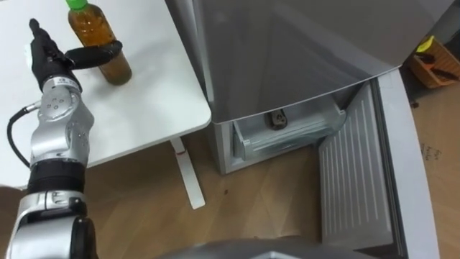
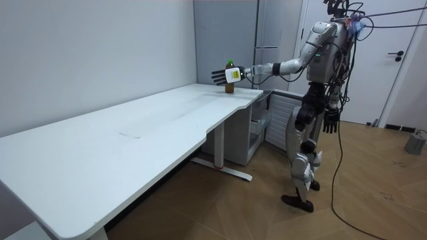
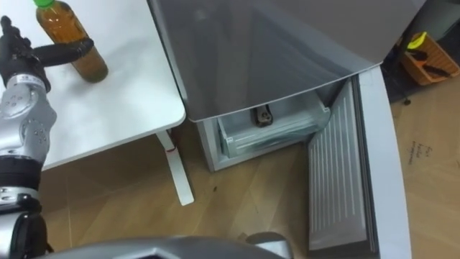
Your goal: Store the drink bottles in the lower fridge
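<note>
Closest in, the robot's left hand (image 1: 49, 57) was reached out over the corner of the white table (image 1: 144, 101). Its fingers were straight and pointing away, and the thumb was swung across the near side of the tea bottle (image 1: 92, 29). So the hand was open, not clamped on anything, and the bottle sat in the crook between thumb and fingers. That looked like a setup for a wrap-around grab. It was hard to say whether the thumb was actually touching it. The bottle, with its green cap, stood upright on the tabletop near the edge, so no drink had reached the fridge (image 1: 287, 50) yet.

The right hand (image 2: 329, 124) just hung by the hip with loose fingers and held nothing.

Past the table edge, the lower door (image 1: 356, 173) was swung wide, presumably so the drink could go straight in. The drawer (image 1: 287, 133) showed behind it with some small dark thing inside.

The table was a long plain white one and the floor (image 1: 266, 194) was wood. An orange crate (image 1: 435, 65) sat beyond the fridge, and a white door (image 2: 393, 60) was at the back of the room.
</note>
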`<state>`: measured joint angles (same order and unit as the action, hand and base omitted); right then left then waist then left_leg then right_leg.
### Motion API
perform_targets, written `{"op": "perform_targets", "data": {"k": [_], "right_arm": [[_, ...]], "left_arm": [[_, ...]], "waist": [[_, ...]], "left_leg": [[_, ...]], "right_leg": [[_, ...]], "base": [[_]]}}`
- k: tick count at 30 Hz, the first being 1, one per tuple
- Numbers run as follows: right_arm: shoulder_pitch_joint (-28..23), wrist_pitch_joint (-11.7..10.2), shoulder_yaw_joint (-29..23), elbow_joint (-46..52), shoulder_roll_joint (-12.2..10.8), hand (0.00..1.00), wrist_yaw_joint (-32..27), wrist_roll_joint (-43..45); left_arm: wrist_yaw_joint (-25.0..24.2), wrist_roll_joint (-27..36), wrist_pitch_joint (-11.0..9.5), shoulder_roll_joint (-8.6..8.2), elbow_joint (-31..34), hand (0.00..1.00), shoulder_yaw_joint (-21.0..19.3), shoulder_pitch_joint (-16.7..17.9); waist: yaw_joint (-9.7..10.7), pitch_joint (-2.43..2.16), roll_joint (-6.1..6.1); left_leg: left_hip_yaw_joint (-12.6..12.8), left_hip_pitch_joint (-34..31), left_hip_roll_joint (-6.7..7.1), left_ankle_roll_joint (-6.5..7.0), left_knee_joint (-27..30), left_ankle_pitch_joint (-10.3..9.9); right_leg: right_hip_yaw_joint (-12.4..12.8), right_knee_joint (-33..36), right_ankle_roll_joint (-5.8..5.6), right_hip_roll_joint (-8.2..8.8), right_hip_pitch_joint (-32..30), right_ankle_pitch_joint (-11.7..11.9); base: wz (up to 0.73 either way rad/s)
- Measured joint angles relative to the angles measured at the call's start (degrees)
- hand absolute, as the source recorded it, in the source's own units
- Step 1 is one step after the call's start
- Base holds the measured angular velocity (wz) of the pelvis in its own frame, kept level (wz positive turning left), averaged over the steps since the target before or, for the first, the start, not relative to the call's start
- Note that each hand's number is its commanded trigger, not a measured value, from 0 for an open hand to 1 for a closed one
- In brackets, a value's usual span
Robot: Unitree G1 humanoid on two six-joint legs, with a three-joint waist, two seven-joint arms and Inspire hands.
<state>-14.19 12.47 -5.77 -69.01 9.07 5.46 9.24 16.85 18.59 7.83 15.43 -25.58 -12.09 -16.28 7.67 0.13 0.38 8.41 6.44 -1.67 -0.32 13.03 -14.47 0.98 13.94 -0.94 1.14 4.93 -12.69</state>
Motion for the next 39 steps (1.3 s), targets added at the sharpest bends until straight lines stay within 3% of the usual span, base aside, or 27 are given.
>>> {"op": "perform_targets", "data": {"k": [5, 7, 10, 14, 17, 22, 27, 32, 39], "right_arm": [[0.1, 0.0, 0.0, 0.2, 0.0, 0.00, -1.2, 0.0], [0.2, 0.0, 0.0, 0.2, 0.0, 0.00, -1.3, 0.0], [0.3, 0.0, 0.0, 0.0, 0.1, 0.00, -1.8, -0.2], [1.7, 0.0, 0.0, -0.1, 0.1, 0.00, -2.3, -0.2], [2.5, -0.8, 0.0, -0.1, 0.1, 0.00, -2.3, -0.3], [4.3, -1.7, 0.1, -1.0, 0.1, 0.00, -3.3, -0.4], [5.2, -2.6, 2.2, -1.9, 0.3, 0.00, -4.7, -1.9], [5.9, -3.2, 2.3, -2.3, 0.3, 0.00, -4.9, -1.7], [8.6, -3.2, 2.4, -4.7, 0.3, 0.00, -5.3, -2.2]], "left_arm": [[-0.3, 2.2, 0.0, 0.89, -1.2, 0.00, 0.0, -0.2], [-0.3, 2.3, 0.1, 1.46, -2.3, 0.00, -0.1, -0.4], [0.0, 2.2, 0.3, 1.78, -5.0, 0.00, -0.1, -2.3], [0.0, 2.1, 0.7, 3.32, -6.6, 0.00, 0.4, -4.7], [-0.2, 2.1, 0.7, 4.81, -8.1, 0.00, 1.2, -7.2], [-2.2, 2.3, 0.6, 6.13, -10.7, 0.00, 1.2, -10.3], [-2.6, 9.7, 0.6, 6.59, -16.1, 0.00, 1.1, -13.0], [-2.6, 10.2, 0.6, 6.86, -19.9, 0.00, 1.1, -14.3], [-2.0, 11.2, 0.5, 8.64, -24.6, 0.00, 1.8, -20.1]], "waist": [[-0.1, -0.11, 0.15], [0.0, -0.40, 0.31], [-0.2, -0.40, 0.41], [-0.1, -0.33, 0.57], [-0.1, 0.07, 0.59], [-0.1, 0.03, 0.79], [-0.1, -0.05, 0.83], [0.0, -0.06, 0.42], [0.1, 0.02, -0.50]], "left_leg": [[0.2, -0.5, -0.23, -0.02, 0.0, 0.0], [0.2, -1.2, -0.32, -0.03, 0.3, 0.0], [0.1, -2.1, -0.41, -0.05, 0.6, 0.0], [0.1, -3.8, -0.59, -0.04, 1.5, 0.0], [0.1, -4.2, -0.62, -0.02, 1.7, 0.0], [0.0, -6.4, -0.62, 0.01, 2.4, 0.0], [-0.5, -7.9, -0.60, 0.04, 2.7, 0.1], [-0.5, -8.8, -0.61, 0.04, 2.7, 0.1], [-0.9, -11.5, -0.61, 0.18, 3.4, 0.6]], "right_leg": [[0.3, 0.0, 0.16, -0.24, -0.3, 0.1], [0.2, 0.1, 0.25, -0.29, -1.0, 0.2], [0.2, 0.1, 0.30, -0.34, -1.6, 0.4], [0.3, 0.0, 0.27, -0.45, -3.0, 0.9], [0.3, -0.3, 0.19, -0.46, -3.1, 1.2], [0.3, -0.3, 0.10, -0.45, -4.8, 1.3], [-0.3, -0.2, 0.15, -0.39, -6.4, 1.4], [-0.3, 0.0, 0.19, -0.37, -7.4, 1.4], [-0.9, 0.0, 0.29, -0.28, -9.6, 2.0]], "base": [[-0.01], [0.00], [0.00], [0.00], [0.00], [0.02], [0.04], [0.00], [0.01]]}}
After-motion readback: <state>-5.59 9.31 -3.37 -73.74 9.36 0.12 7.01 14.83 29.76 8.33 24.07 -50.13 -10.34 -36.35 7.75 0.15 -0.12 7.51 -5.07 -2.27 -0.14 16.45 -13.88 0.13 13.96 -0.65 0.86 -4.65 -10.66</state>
